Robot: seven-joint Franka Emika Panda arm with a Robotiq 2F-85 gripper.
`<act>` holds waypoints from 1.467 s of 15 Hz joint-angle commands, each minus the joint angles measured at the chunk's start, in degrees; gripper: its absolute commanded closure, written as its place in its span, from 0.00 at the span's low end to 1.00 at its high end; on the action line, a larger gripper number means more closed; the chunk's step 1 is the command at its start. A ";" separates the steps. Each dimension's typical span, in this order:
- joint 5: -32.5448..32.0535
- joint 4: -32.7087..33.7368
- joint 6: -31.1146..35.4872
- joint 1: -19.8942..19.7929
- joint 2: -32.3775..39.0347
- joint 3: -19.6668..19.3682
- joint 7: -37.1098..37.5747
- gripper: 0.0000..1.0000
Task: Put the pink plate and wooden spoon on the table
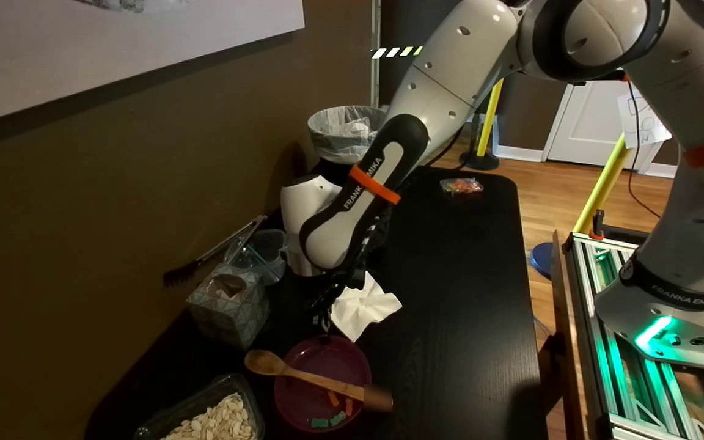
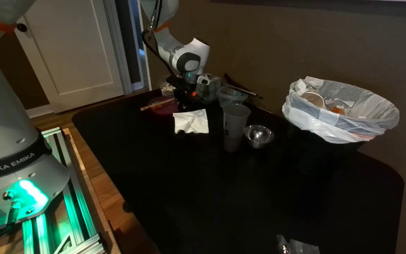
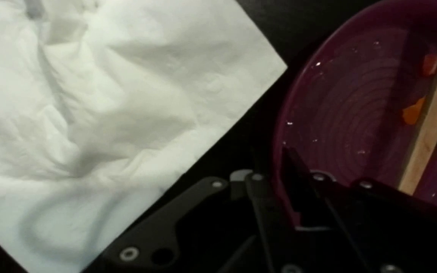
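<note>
The pink plate point(image 1: 303, 400) is at the near end of the black table point(image 1: 450, 293), with several orange, red and green candy pieces in it. It shows in both exterior views point(image 2: 164, 110) and on the right of the wrist view point(image 3: 340, 113). The wooden spoon point(image 1: 315, 380) lies across the plate, its bowl end past the rim; it also shows in an exterior view point(image 2: 158, 103) and the wrist view point(image 3: 429, 129). My gripper point(image 3: 273, 161) points down at the plate's edge, fingers close together on both sides of the rim. The plate is not raised.
A crumpled white napkin point(image 1: 364, 305) lies beside the plate. A tissue box point(image 1: 230, 305), a clear tub point(image 1: 263, 253) and a tray of pale pieces point(image 1: 217, 421) stand along the wall. A tall cup point(image 2: 235, 127), metal bowl point(image 2: 258, 135) and lined bin point(image 2: 340, 123) stand farther along.
</note>
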 commanded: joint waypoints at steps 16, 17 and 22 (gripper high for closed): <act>-13.24 -5.31 -16.26 15.58 -16.93 -6.69 32.78 0.00; -13.54 -5.57 -16.26 16.02 -17.23 -6.68 33.16 0.00; -12.51 -3.52 -13.93 16.16 -13.66 -5.29 31.79 0.00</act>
